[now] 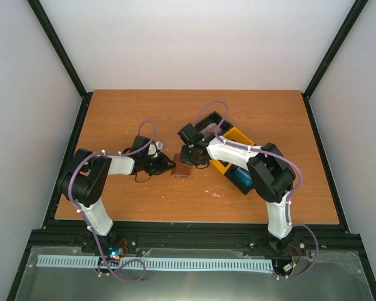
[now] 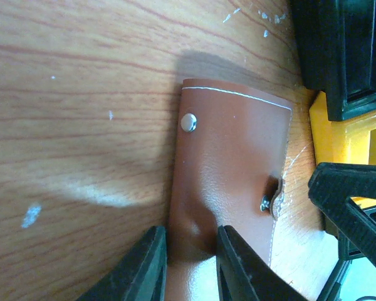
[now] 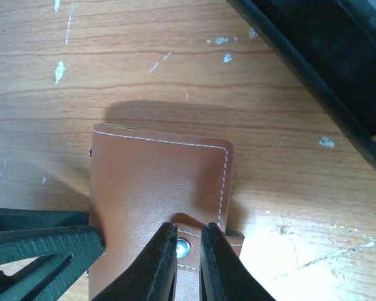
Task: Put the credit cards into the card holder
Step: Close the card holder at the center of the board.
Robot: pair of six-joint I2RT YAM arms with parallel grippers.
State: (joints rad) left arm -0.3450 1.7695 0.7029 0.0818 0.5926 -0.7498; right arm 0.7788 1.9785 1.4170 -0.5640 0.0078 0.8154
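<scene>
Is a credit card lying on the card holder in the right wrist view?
No, only bare brown leather shows on the card holder.

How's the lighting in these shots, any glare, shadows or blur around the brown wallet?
Left wrist view: the brown leather card holder throws a soft shadow on the wooden table past its top edge; a pale sheen lies on the wood beside it. Right wrist view: similar shadow, bright glare on the wood lower right. Top view: even light, holder tiny and soft.
</scene>
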